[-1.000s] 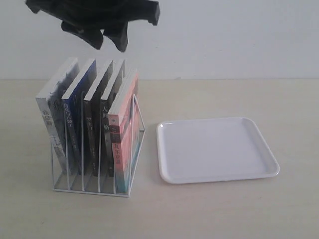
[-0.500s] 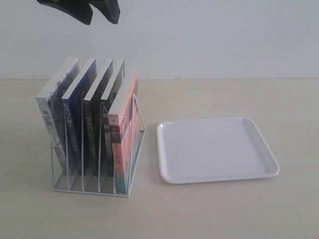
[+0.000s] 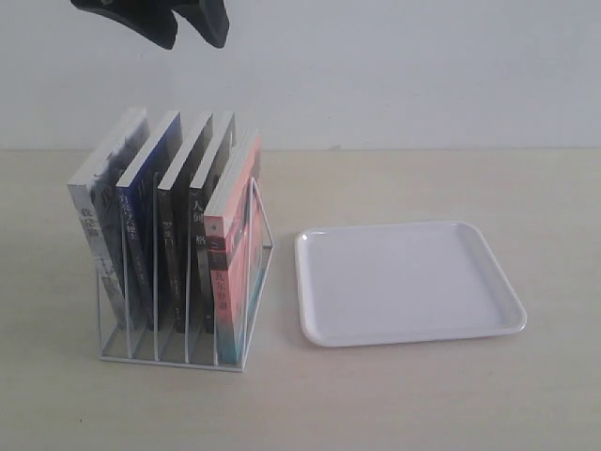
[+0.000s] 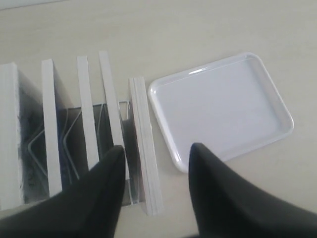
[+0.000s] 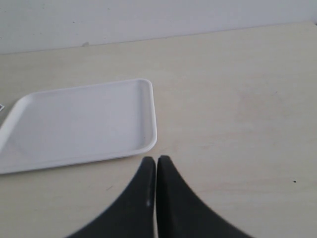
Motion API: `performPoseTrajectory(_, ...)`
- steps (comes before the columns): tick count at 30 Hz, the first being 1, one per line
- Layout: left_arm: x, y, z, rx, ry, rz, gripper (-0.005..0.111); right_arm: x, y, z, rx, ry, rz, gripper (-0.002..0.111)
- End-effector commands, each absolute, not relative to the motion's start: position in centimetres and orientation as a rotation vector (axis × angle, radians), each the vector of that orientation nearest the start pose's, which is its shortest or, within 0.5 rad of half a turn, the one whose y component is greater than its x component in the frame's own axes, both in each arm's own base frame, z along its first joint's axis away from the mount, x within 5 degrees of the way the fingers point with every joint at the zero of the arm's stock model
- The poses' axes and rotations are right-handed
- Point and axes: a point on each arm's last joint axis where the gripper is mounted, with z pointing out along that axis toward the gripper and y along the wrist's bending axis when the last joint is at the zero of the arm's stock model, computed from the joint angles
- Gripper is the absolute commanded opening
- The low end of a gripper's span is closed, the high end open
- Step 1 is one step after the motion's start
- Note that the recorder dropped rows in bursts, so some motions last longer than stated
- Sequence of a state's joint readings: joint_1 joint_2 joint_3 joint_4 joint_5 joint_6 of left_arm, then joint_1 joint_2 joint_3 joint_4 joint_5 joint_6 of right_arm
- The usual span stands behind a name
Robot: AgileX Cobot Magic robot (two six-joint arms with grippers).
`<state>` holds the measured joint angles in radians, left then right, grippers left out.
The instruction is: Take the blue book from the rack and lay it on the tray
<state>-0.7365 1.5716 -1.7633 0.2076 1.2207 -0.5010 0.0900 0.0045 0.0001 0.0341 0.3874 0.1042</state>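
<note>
Lifted clear since a second ago, my left gripper [image 4: 158,148] now hangs high above the row of books, its jaws standing wide apart with nothing between them. My right gripper [image 5: 156,159] waits off to the side, away from the tray, jaws pressed together and empty.

Below the left arm, the blue book [image 3: 141,235] stands second from the left in the rack [image 3: 178,362], leaning like its neighbours: a grey book [image 3: 94,235] on its left, two black books [image 3: 183,244] and a pink book [image 3: 230,263] on its right. The tray [image 3: 408,282] lies empty just right of the rack.

My worry is the descent. From the wrist camera the open jaws look lined up nearer the pink end than the blue book, so a straight drop could clamp the wrong one. The books stand close, too; a finger catching a neighbour could drag the light wire rack or tip it over.
</note>
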Motion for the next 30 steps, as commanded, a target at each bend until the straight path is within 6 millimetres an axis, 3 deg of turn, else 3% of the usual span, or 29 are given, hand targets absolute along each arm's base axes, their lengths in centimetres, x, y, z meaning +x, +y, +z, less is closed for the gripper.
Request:
performPoseTrajectory(1, 25.8, -19.9, 41.2, 0.332, 2.457, -0.077, 0.041, 5.2, 0.6, 17.9, 0.024, 1.865, 0.16, 0.0)
performPoseTrajectory(9, 27.4, -20.4, 37.5, 0.338, 2.549, 0.025, 0.041, 5.2, 0.6, 17.9, 0.024, 1.865, 0.16, 0.0)
performPoseTrajectory(30, 29.9, -23.3, 31.9, 0.414, 2.676, 0.068, 0.04, 5.2, 0.6, 17.9, 0.024, 1.865, 0.16, 0.0)
